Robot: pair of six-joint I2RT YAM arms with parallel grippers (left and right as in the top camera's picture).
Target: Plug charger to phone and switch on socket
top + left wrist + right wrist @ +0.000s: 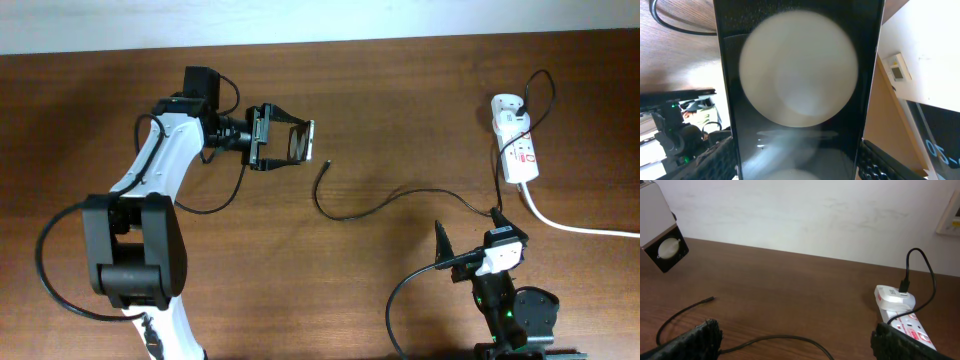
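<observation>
Phone (290,142) first: it is up off the bench (400,90), clamped between the fingers of the left end effector (302,141). In the left wrist view its glossy black face fills the frame, a flat slab with a big pale round spot on it.

Just beside it, lower down on the wood, lies the plug tip (328,163) of the charger (410,192). This is a thin black lead that curls across the bench toward the right and loops up into the white adapter (505,105). That adapter sits in the far end of the socket (522,155), a long white plastic strip with red-marked switches, and a thick white cord (575,227) trails off from its near end.

The right end effector (468,235) waits low on the right with its fingers spread wide and nothing between them. The cable passes close in front of it.

To my eye the job is at the plugging-in stage, with the phone in hand and the lead loose. Next the right arm would need to pinch that small tip and line it up squarely with the phone's port. I cannot make the port out from here. The lead looks limp and springy, so the tip may twist. The switch comes last.
</observation>
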